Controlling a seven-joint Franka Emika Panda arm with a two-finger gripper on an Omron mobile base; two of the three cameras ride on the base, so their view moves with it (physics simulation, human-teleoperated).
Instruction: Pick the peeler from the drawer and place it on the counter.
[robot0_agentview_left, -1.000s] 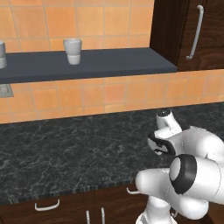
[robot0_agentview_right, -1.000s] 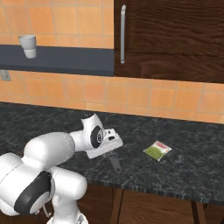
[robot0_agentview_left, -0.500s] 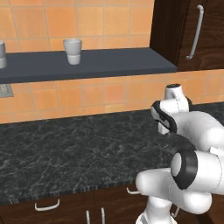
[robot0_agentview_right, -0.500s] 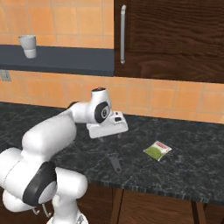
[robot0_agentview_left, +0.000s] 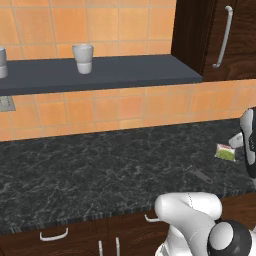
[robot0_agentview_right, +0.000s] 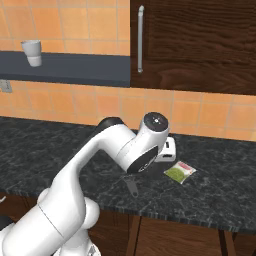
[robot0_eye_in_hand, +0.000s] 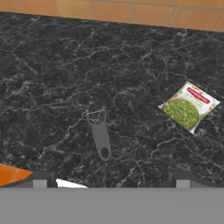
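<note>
Hand view: thin dark grey peeler lies flat on black marble counter, apart below the gripper. Its fingers spread wide, empty.

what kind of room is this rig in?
A kitchen, by the look of it: black marbled counter under orange wall tiles, dark wood cabinet above, cup on a shelf, peeler lying out.

peeler flat on counter
</note>
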